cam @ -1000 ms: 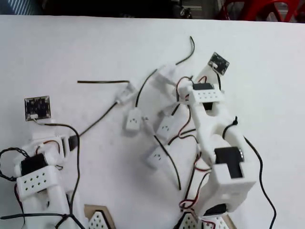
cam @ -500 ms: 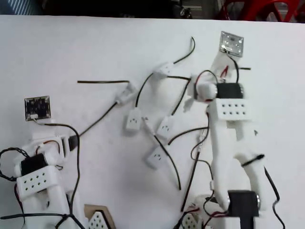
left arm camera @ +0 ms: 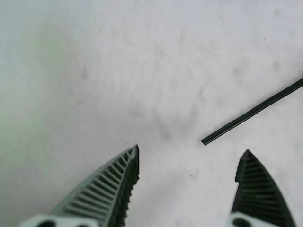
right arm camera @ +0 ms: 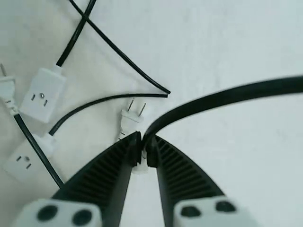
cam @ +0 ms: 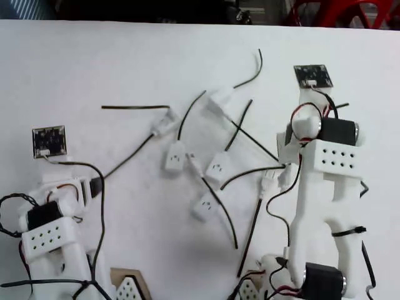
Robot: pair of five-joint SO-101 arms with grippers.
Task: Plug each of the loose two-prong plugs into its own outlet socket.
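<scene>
On the table (cam: 75, 56), right of middle, my right gripper (right arm camera: 143, 144) clamps a plug (right arm camera: 128, 122). My left gripper (left arm camera: 191, 149) gapes wide, empty.

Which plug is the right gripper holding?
The plug on the black cable that runs off to the right from the right gripper tips; the other plugs lie loose on the table, untouched.

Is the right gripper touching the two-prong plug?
Touching. The right wrist view shows the right gripper shut on the plug.
</scene>
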